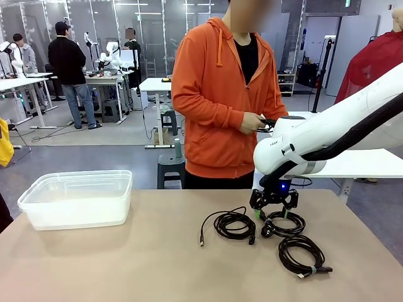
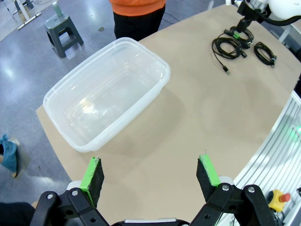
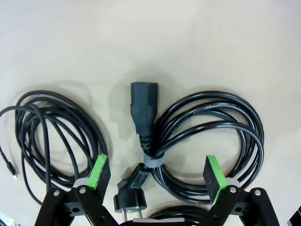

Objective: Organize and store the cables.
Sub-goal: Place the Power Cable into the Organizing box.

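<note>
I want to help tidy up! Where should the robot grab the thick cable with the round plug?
Probably at the grey tie, where the cable has all its loops bound into one narrow bundle next to the plugs. It lies flat on the table, so come straight down from above. The open right gripper hangs there with one finger on each side.

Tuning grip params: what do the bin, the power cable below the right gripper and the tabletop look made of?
Bin: translucent plastic, smooth, slightly glossy; the table shows through its walls.
Power cable: black rubber or PVC jacket, matt, faint print, moulded plugs.
Tabletop: beige, matt, uniform; likely laminate, unconfirmed.
</note>
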Available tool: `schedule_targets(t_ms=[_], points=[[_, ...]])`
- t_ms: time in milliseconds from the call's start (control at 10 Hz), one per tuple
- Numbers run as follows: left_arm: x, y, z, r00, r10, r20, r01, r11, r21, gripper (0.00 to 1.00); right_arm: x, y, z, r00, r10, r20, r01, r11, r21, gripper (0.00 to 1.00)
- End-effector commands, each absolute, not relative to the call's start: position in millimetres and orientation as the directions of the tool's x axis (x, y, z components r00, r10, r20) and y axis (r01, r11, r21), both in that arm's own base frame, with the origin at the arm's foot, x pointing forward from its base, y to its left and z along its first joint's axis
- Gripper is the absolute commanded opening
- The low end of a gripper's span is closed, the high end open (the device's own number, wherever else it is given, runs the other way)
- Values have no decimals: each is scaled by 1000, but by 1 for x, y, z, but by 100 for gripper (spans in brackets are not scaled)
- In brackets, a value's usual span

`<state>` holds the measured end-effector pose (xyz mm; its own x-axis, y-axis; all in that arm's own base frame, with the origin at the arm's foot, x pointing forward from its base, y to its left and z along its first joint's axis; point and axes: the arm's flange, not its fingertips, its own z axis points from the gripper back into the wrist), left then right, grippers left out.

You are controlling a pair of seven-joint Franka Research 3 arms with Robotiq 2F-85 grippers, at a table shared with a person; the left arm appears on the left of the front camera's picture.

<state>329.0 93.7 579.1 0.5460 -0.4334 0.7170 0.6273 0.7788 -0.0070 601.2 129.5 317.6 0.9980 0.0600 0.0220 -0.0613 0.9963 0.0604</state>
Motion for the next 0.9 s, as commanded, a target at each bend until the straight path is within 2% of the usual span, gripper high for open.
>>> schedule_targets(t_ms=[0, 400, 700, 800], points=[[327, 93, 578, 539, -443, 716, 638, 770, -4, 100, 614, 134, 311, 999, 23, 41, -24, 999, 22, 100], [327, 93, 578, 539, -443, 716, 638, 770, -4, 100, 621, 135, 301, 1000, 26, -3, -26, 1000, 17, 100], [327, 93, 578, 539, -443, 716, 638, 770, -4, 100, 621, 136, 298, 999, 25, -29, -25, 1000, -2, 91], [327, 93, 578, 539, -443, 716, 638, 770, -4, 100, 621, 137, 299, 999, 30, -24, -30, 1000, -8, 83]])
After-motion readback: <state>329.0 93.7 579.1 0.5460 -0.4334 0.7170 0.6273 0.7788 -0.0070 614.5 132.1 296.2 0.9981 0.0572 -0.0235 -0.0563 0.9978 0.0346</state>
